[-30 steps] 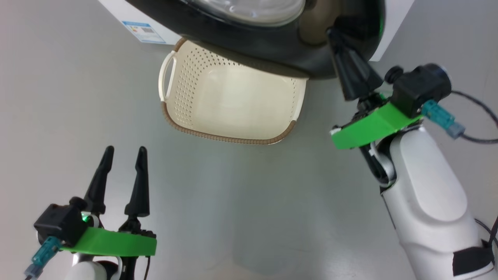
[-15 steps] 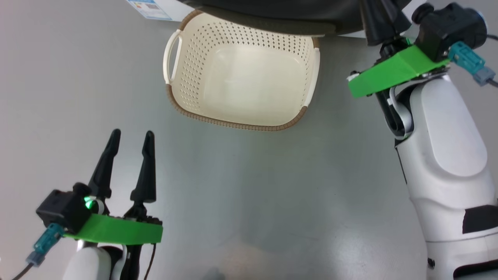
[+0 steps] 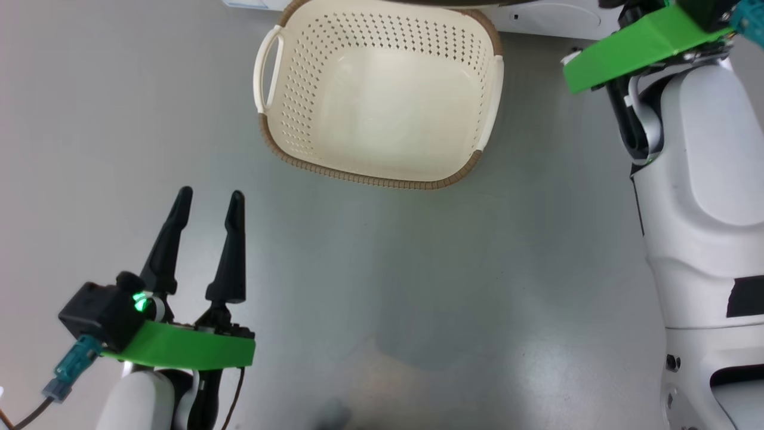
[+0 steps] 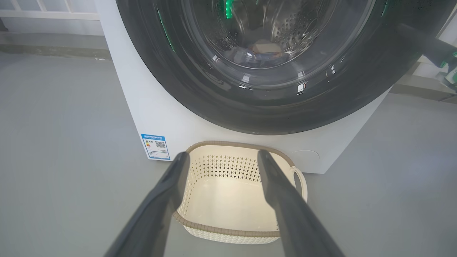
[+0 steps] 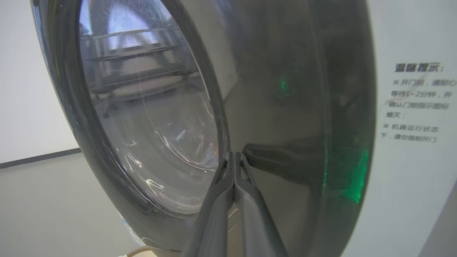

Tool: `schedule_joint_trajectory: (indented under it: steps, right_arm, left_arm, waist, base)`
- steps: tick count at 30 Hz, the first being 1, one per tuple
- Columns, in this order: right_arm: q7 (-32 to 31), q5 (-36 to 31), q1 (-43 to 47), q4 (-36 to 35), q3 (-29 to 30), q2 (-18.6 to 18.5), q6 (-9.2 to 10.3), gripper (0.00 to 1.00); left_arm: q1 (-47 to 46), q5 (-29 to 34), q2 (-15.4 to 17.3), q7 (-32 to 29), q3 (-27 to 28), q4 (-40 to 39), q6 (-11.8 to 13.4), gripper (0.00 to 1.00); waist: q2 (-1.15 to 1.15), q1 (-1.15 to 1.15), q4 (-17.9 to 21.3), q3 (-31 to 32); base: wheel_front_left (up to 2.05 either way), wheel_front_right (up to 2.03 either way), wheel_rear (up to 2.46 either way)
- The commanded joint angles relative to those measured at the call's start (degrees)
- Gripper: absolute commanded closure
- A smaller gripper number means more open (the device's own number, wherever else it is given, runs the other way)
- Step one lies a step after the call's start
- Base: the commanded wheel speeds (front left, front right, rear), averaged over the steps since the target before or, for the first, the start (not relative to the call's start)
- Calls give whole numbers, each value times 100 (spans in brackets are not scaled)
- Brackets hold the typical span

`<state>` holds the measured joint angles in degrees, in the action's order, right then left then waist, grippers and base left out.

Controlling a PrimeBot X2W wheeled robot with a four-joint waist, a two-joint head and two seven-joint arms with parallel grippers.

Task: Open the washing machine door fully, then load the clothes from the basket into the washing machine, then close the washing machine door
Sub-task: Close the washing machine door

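Left tool point(image 3: 210, 193), prongs well apart; right tool point(image 5: 234, 155), prongs pressed together.

In the left wrist view the top edge cuts the door point(image 4: 250, 110), and the clothes point(image 4: 259, 51) behind its glass are dim and partly hidden. The sticker point(image 4: 156, 146) print is too small to read. In the head view the top edge cuts the far rim of the basket point(image 3: 370, 179). Whether the right gripper point(image 5: 234, 155) touches the door, I cannot tell.

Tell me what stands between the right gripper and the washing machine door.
Nothing visible. The shut right gripper points straight at the black rim of the door, its tips right beside their own reflection there.
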<state>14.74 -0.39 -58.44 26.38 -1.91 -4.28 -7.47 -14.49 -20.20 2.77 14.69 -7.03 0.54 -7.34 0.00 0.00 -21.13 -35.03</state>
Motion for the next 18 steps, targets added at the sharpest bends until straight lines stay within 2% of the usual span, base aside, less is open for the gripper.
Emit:
schedule_joint_trajectory:
  steps: [1, 9, 18]
  right_arm:
    - [26, -30, -136, -105, 4, 140, -2, 100]
    - [26, -39, -389, 42, 195, 140, -2, 100]
    - [26, -336, -644, 253, 438, 140, -2, 100]
  left_arm:
    - [-77, -51, 148, 30, 172, -161, -14, 0]
    - [-44, -45, 148, 30, 108, -180, -14, 0]
    - [-55, -73, 134, 30, 80, -182, -14, 0]
  waist:
    - [0, 0, -20, -24]
    - [0, 0, -86, -31]
    - [0, 0, -153, -64]
  base:
    - [0, 0, 0]
    - [0, 0, 0]
    - [0, 0, 0]
